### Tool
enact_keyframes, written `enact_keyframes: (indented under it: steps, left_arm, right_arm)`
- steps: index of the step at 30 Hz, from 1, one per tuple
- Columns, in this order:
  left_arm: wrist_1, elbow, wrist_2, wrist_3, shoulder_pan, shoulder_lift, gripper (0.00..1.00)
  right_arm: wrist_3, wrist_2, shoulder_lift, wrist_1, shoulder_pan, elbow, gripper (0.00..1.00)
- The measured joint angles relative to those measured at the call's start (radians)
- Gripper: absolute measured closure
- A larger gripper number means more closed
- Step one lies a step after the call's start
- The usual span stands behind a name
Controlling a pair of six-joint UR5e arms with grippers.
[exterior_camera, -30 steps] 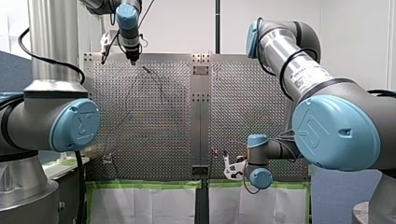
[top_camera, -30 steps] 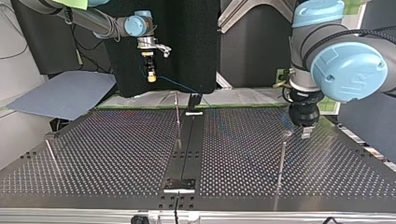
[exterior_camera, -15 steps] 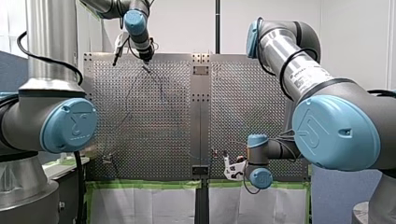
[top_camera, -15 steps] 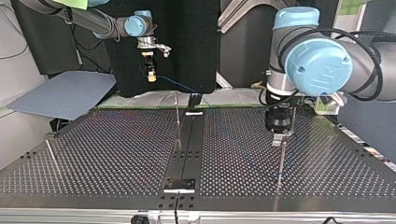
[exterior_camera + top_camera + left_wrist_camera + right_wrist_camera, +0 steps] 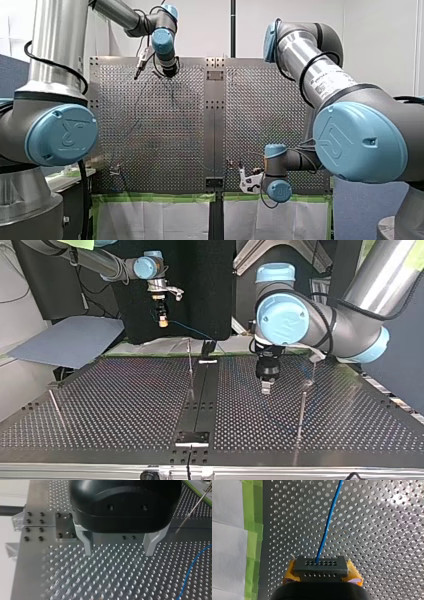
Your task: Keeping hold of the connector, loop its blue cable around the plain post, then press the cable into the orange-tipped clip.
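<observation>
connector (image 5: 321,566) clamped in right tool (image 5: 321,574), blue cable (image 5: 327,525) running ahead, left tool (image 5: 119,551) spread wide

Our right gripper (image 5: 321,577) has yellow pads (image 5: 290,573). The connector (image 5: 320,566) is black, dotted with rows of small holes, and its cable (image 5: 328,522) is bright blue. The desk (image 5: 387,530) is silver, patterned with a regular grid of holes, with green tape (image 5: 253,527) and white paper (image 5: 227,555). Our left gripper (image 5: 118,553) is black with pale grey fingers (image 5: 87,545).
</observation>
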Motion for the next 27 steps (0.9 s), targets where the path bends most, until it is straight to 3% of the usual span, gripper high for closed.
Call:
enact_keyframes:
  steps: [4, 13, 19, 27]
  left_arm:
    - [0.038, 0.008, -0.015, 0.013, -0.022, -0.038, 0.02]
    - [0.133, 0.031, -0.025, 0.028, -0.012, -0.124, 0.02]
    - [0.192, 0.038, -0.034, 0.029, 0.001, -0.135, 0.02]
    - [0.272, 0.051, -0.011, 0.035, 0.023, -0.145, 0.02]
  right_arm:
    - [0.0, -0.001, 0.0, 0.0, 0.0, 0.0, 1.0]
    - [0.0, -0.001, 0.0, 0.0, 0.002, 0.0, 1.0]
    - [-0.001, -0.002, 0.0, 0.0, 0.004, 0.0, 1.0]
    - [-0.001, -0.001, 0.0, 0.0, 0.005, 0.0, 1.0]
